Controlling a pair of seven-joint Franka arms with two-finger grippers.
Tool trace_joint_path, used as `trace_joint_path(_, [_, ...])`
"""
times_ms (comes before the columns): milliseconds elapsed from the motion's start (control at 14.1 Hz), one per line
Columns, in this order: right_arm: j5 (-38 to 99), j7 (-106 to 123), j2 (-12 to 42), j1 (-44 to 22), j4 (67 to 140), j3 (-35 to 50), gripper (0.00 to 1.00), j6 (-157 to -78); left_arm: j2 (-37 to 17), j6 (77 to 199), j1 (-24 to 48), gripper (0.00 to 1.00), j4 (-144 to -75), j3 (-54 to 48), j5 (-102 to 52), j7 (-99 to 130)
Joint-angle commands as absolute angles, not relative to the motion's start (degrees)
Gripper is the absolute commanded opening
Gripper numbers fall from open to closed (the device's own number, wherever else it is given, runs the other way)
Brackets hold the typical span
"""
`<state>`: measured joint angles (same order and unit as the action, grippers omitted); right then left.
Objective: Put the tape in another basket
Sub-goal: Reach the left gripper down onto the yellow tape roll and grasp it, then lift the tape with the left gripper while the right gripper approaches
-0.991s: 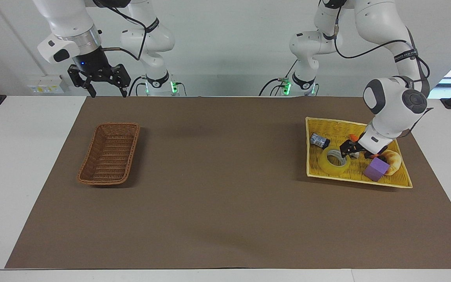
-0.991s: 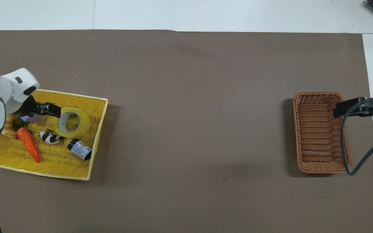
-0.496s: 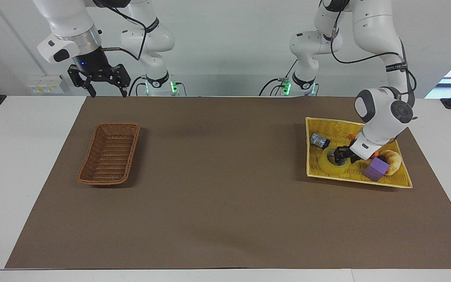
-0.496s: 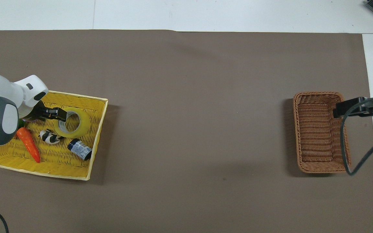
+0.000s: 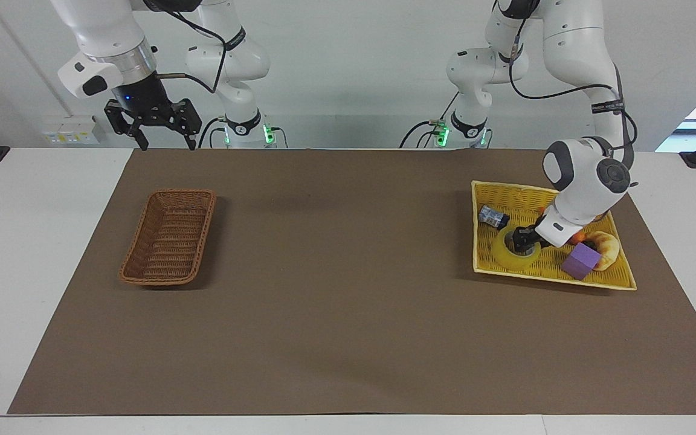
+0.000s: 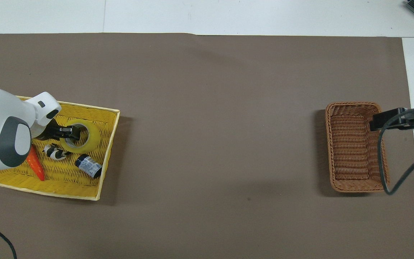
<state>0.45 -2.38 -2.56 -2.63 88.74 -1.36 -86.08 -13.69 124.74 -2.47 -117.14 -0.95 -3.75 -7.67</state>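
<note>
Tape (image 5: 516,252) lies in yellow tray (image 5: 611,279); basket (image 5: 168,237) empty.

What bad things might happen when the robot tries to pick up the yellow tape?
The left gripper reaches the tape at its rim, so the roll could slip or tip. The small bottle and purple block lie close in the yellow tray and might get bumped. The brown basket is at the right arm's end, so a loose hold might drop it.
</note>
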Motion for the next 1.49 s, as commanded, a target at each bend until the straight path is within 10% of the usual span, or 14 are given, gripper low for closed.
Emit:
trace_joint_path(0, [0.0,-1.49,-3.87,-2.02,90.53,-1.14,1.0,-87.36,-13.89,119.64,-2.37,0.0,-112.25,-0.7,-4.57,-7.56])
trace_joint_path(779, [1.05,-0.79,-3.87,-2.02,89.21,-1.06,1.0,-86.48,-12.04,90.29,-2.29,0.0,-89.84,-0.88,-7.11,-3.09])
trace_joint_path(1416, [8.33,-15.79,-0.36,-13.79,91.76,-0.18,1.0,-98.95,-10.55,96.84,8.86,0.0,-92.72,-1.23,-19.16,17.03])
